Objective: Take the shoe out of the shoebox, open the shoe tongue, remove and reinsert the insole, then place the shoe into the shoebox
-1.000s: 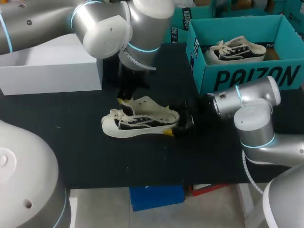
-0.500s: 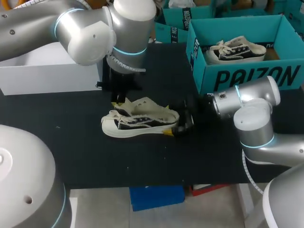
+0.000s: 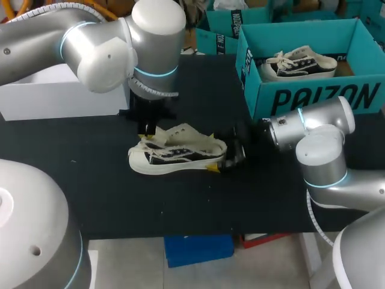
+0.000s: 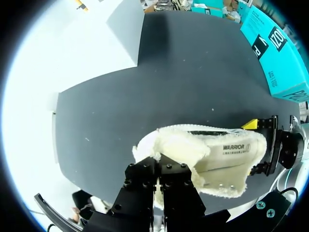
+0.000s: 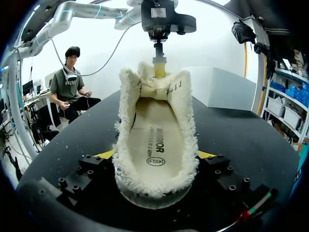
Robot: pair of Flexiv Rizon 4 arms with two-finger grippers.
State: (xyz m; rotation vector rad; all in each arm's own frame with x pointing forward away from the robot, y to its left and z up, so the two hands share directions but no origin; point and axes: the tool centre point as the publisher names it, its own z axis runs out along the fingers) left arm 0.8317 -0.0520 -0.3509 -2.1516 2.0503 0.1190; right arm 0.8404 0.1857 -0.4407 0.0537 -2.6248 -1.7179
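A cream, fleece-lined shoe (image 3: 177,150) lies on the black table, toe towards my left. My left gripper (image 3: 147,129) is shut on its tongue (image 5: 154,79) and holds it up over the laces end. From the left wrist, the closed fingers (image 4: 157,186) pinch the fleece tongue (image 4: 169,145). My right gripper (image 3: 230,156) is at the heel with a finger on each side of it. In the right wrist view the shoe (image 5: 157,145) fills the gap of that gripper (image 5: 155,157), and the insole (image 5: 157,135) lies flat inside. The teal shoebox (image 3: 301,99) stands at the back right.
A second shoe (image 3: 299,63) lies in the teal shoebox. A white box (image 3: 60,93) stands at the back left, behind my left arm. More teal boxes (image 3: 225,30) sit at the far edge. Bare black table lies in front of the shoe.
My left arm has swung to the left with the tongue in its grip, pulling it toward the toe. The shoe and my right arm have stayed put.
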